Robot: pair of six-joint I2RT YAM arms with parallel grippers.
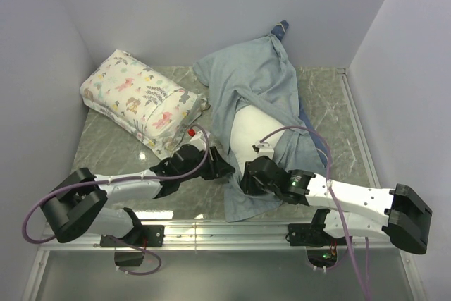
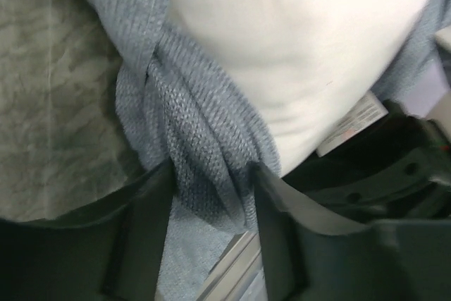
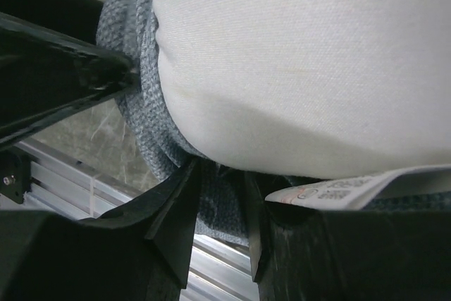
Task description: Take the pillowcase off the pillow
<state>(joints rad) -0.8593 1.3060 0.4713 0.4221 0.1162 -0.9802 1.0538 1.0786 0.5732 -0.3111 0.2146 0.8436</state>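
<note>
When the table [image 1: 99,160] was looked at from above, the pillowcase [image 1: 254,75] was seen to be only partly off. The near end of the pillow [image 1: 246,132] was bared, white and plump. The far end was covered by blue cloth, so more pulling was likely needed. The left pincer [image 1: 223,167] and the right pincer [image 1: 248,177] were set close together at that near end.

From the left wrist, a bunched fold of the pillowcase was seen lying between the left pincer's fingers, which were closing on it.

From the right wrist, a thin bit of pillowcase under the pillow was between the right pincer's part-open fingers.
</note>
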